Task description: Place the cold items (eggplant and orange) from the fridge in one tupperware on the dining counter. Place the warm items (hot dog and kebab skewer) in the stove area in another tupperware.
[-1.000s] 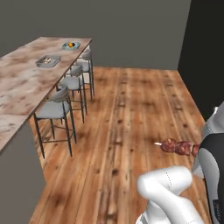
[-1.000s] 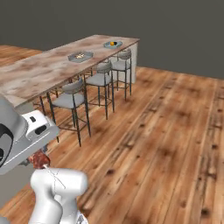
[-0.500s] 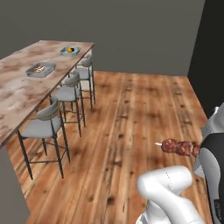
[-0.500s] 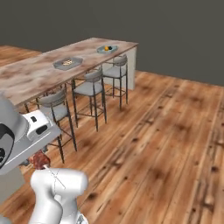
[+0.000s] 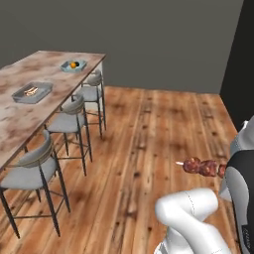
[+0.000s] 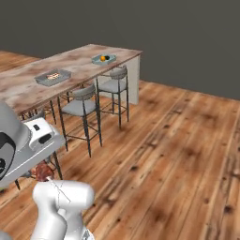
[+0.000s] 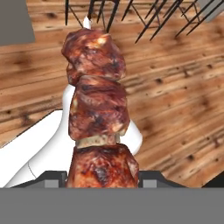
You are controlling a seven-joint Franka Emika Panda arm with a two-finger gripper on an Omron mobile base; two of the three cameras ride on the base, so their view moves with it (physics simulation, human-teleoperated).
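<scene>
Kebab skewer (image 5: pixel 201 166), clamped in the closed gripper (image 7: pixel 103 177) with its long axis pointing left toward the dining counter (image 5: pixel 15 116), sits well apart from another tupperware (image 5: pixel 31 92) holding the hot dog (image 5: pixel 31 91).

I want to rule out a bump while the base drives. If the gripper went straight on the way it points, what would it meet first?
The gripper, shut on the kebab skewer, seems aimed low, at bare wood floor. The stool legs look farther off, though depth is unclear.
</scene>
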